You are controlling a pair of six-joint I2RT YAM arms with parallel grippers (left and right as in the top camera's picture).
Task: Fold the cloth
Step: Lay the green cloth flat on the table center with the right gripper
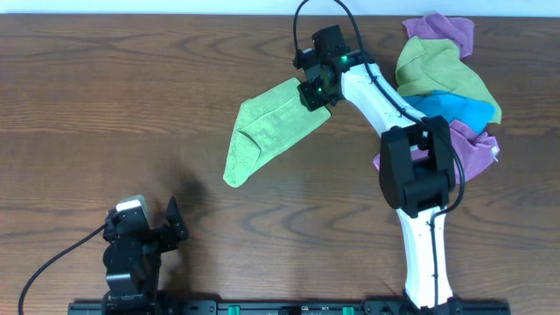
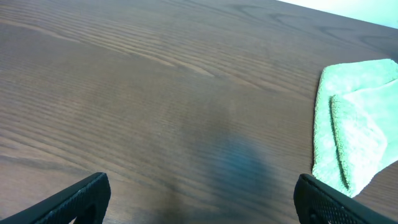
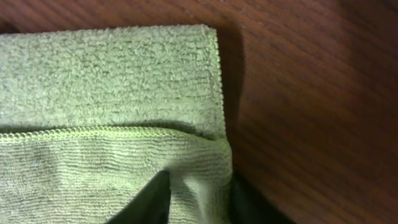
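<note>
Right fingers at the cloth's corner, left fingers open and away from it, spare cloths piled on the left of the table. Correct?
No. The pile of spare cloths sits on the right of the table, as overhead shows. The rest holds: right fingers at the corner of the cloth, left fingers open and away from it.

The table (image 1: 105, 105) is viewed straight down from overhead, and low and obliquely from the left wrist. The cloth (image 3: 112, 81), shared by all views, is filmed closely by the right wrist.
</note>
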